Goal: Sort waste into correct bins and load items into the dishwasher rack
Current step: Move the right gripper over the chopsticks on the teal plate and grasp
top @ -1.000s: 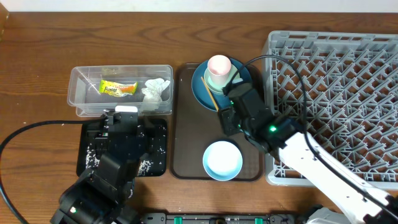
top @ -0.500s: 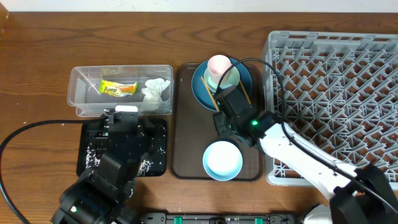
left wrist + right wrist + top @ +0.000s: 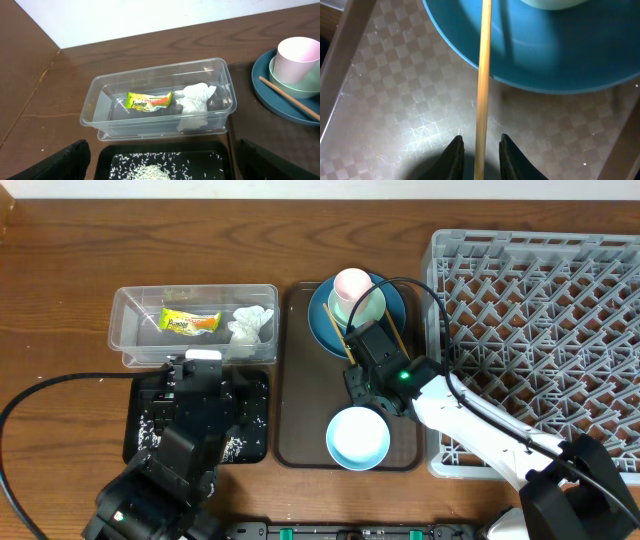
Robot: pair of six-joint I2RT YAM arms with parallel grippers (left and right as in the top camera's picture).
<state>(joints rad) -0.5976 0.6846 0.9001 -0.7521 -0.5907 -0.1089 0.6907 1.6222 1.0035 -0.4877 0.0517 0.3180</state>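
A wooden chopstick slopes from the dark blue plate down onto the brown tray. My right gripper straddles its lower end, jaws narrow, with a thin gap on each side. From overhead the right gripper sits just below the plate, which carries the mint-green bowl and pink cup. My left gripper hangs wide open over the black tray of rice. The clear tub holds the wrapper and tissue.
The pale blue-white bowl stands on the brown serving tray, close beside my right arm. The grey dishwasher rack fills the right side, with the right arm's cable arching over its left edge. The tub and black tray lie left of the serving tray.
My right gripper has come down to the chopstick's lower end, and its jaws have narrowed around it. The left arm has stayed still.
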